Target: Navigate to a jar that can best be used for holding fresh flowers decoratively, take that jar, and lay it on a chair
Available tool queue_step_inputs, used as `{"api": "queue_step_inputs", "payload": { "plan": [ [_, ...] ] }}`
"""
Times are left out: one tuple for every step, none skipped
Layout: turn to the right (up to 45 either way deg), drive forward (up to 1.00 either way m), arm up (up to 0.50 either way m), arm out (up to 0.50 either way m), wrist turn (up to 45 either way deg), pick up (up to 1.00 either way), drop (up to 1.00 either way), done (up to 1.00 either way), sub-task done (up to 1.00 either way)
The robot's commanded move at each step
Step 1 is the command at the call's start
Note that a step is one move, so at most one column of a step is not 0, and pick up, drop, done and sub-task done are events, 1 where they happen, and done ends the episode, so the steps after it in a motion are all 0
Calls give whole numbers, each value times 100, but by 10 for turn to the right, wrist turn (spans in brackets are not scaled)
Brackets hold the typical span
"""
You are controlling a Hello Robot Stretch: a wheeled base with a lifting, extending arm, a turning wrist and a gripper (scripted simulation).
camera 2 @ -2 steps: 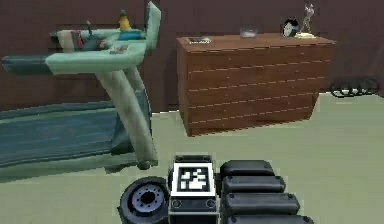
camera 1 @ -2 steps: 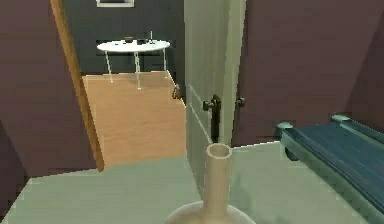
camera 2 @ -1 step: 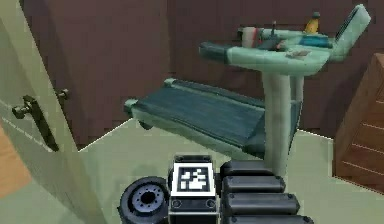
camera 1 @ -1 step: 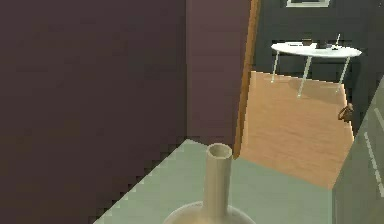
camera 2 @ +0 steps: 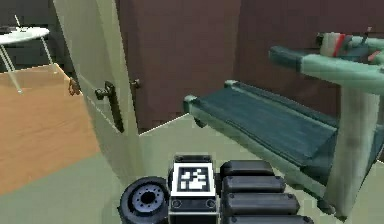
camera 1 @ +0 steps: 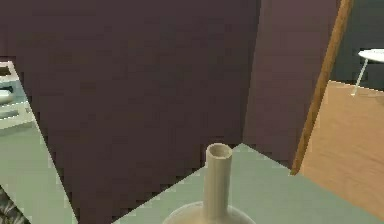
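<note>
A beige vase-like jar (camera 1: 219,180) with a tall narrow neck and open mouth rises from the forward view's bottom edge, its wide body cut off below. It stands in front of a dark purple wall. At the bottom of the arm side view sits the arm's white marker square (camera 2: 193,180) with the dark ribbed arm segments (camera 2: 255,192) to its right. Left of the marker is the gripper's (camera 2: 146,201) dark round body. Its far end cannot be made out, so I cannot tell whether it holds anything.
A wood-framed doorway (camera 1: 320,90) at the forward view's right leads to a wooden floor with a white round table (camera 1: 372,58). In the arm side view an open pale door (camera 2: 100,80) with a dark handle stands left, and a treadmill (camera 2: 270,115) fills the right.
</note>
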Motion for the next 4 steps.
{"api": "queue_step_inputs", "payload": {
  "plan": [
    [450, 0, 0, 0, 0, 0, 0, 0, 0],
    [270, 0, 0, 0, 0, 0, 0, 0, 0],
    [-450, 0, 0, 0, 0, 0, 0, 0, 0],
    [-330, 0, 0, 0, 0, 0, 0, 0, 0]
  ]
}}
